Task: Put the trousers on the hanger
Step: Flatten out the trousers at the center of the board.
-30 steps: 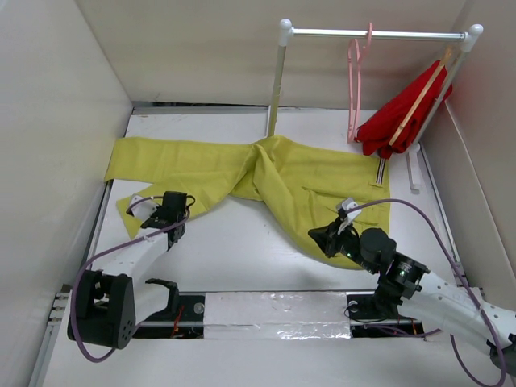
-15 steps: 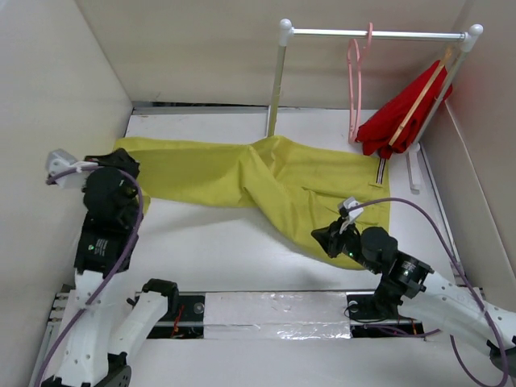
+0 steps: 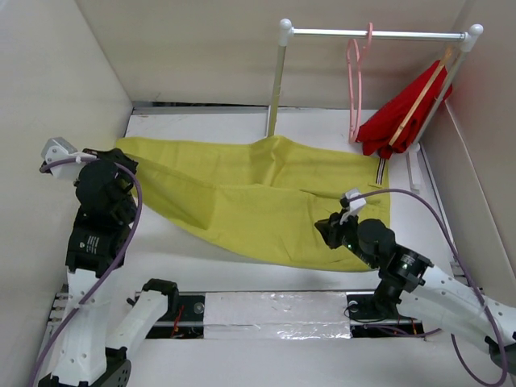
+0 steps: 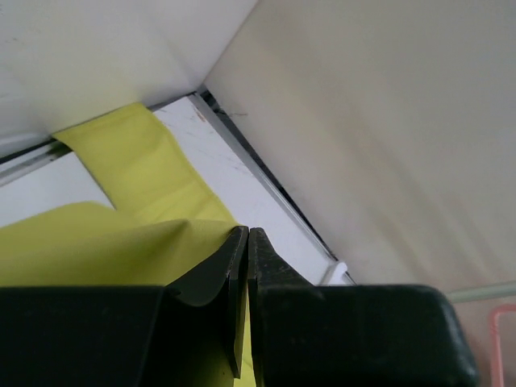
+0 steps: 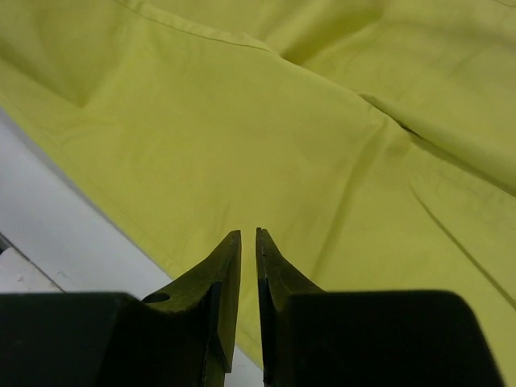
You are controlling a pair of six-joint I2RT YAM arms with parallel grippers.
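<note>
Trousers (image 3: 258, 193) are lying, left pincer (image 4: 244, 238) clamping their corner, right pincer (image 5: 248, 235) barely apart above them, hanger (image 3: 353, 81) and red garment (image 3: 399, 117) hanging beyond.

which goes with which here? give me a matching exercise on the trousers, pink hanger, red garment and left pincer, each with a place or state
1 trousers
2 pink hanger
3 red garment
4 left pincer

a hangs bare on the rail
b draped on a wooden hanger
c spread on the table
d shut on the trousers' edge

Pairs: 1-c, 2-a, 3-b, 4-d
</note>
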